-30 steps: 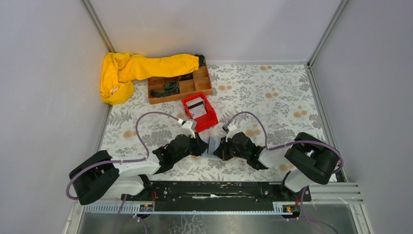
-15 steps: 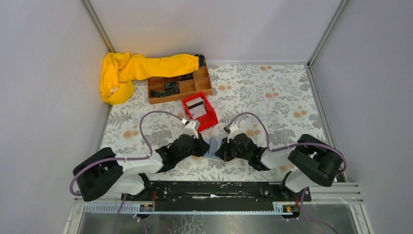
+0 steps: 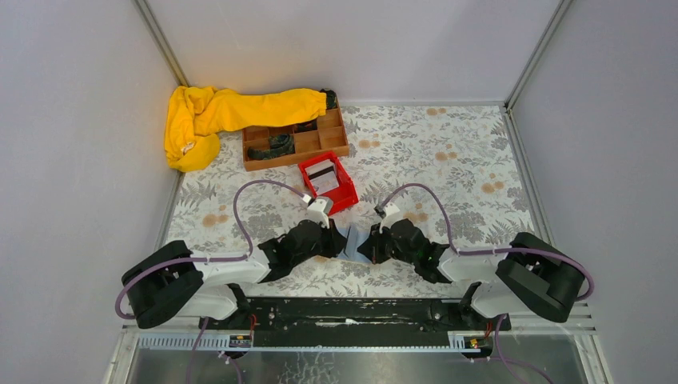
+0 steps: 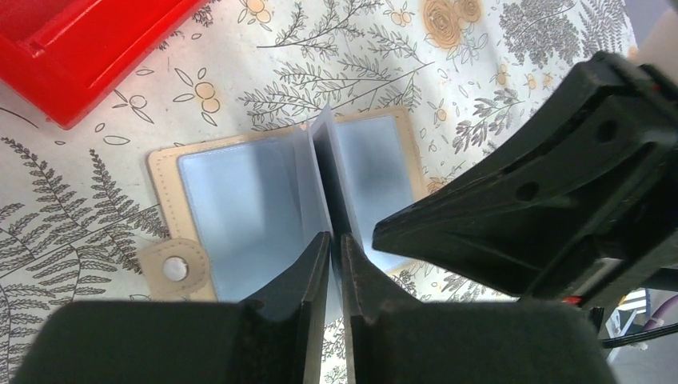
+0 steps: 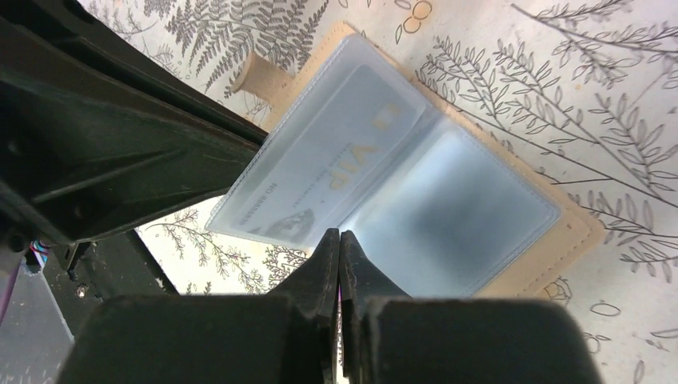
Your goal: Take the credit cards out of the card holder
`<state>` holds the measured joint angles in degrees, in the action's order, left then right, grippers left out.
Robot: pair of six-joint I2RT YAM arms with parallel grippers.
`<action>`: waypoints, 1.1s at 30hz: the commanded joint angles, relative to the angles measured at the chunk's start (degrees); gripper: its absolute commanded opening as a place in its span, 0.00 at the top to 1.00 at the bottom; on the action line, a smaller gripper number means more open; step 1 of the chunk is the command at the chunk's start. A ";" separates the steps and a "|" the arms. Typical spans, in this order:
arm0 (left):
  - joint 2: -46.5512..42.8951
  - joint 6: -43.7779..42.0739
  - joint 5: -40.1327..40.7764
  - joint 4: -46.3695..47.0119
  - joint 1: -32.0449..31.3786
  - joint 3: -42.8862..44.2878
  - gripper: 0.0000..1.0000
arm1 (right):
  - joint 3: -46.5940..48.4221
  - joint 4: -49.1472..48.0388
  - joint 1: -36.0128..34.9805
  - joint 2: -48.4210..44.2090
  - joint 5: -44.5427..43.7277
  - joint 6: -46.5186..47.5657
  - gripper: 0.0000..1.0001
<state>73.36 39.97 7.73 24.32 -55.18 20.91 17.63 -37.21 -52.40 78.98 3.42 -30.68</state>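
Observation:
The card holder (image 3: 352, 242) lies open on the floral cloth between both grippers, its clear slate-blue sleeves (image 4: 240, 208) facing up inside a beige edge (image 5: 576, 232). One sleeve leaf (image 4: 321, 152) stands up from the spine. A whitish credit card (image 5: 336, 160) printed "VIP" shows inside it. My left gripper (image 4: 334, 240) is shut on the near edge of that leaf. My right gripper (image 5: 339, 238) is shut with nothing between its fingers, its tips at the holder's near edge by the spine. Other cards are hidden.
A red bin (image 3: 328, 184) stands just beyond the holder, with its corner in the left wrist view (image 4: 80, 48). A brown wooden tray (image 3: 296, 140) and a yellow cloth (image 3: 216, 116) lie at the back left. The holder's snap tab (image 4: 172, 268) sticks out on the left.
Both grippers and the holder have shifted slightly to the right. The right arm's elbow has swung out to the right. Both grips look the same.

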 commanded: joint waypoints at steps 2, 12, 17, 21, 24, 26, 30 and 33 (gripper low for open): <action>1.65 -1.20 0.15 0.58 -0.91 1.90 0.83 | -0.59 2.55 -0.34 -5.61 -4.41 0.80 1.00; 3.29 -2.13 0.74 -0.83 -1.78 3.90 0.83 | 0.65 6.81 -0.35 -10.55 -6.32 2.00 0.96; 3.66 -2.26 1.61 -2.96 -1.95 4.80 0.83 | 1.13 9.69 -0.27 -7.72 -10.37 0.34 0.95; 3.39 -3.05 2.35 -4.93 -2.20 5.25 0.78 | -0.05 6.29 -0.11 -4.15 -8.77 -1.19 0.96; 3.45 -4.02 2.66 -6.86 -2.24 5.97 0.62 | -0.14 4.06 -0.07 -1.52 -7.60 -1.91 0.97; 3.54 -4.52 2.67 -7.72 -2.29 6.37 0.47 | -0.14 2.86 -0.12 -0.23 -6.99 -2.17 0.98; 4.04 -5.16 1.88 -8.13 -2.52 6.89 0.34 | 0.02 1.97 -0.09 1.31 -6.41 -2.17 0.99; 4.68 -5.17 1.75 -7.93 -2.72 7.08 0.33 | 0.06 1.97 -0.05 1.52 -6.46 -2.11 0.99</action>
<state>77.14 36.18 8.97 16.60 -57.30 26.30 16.97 -34.33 -52.40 79.57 -3.38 -32.47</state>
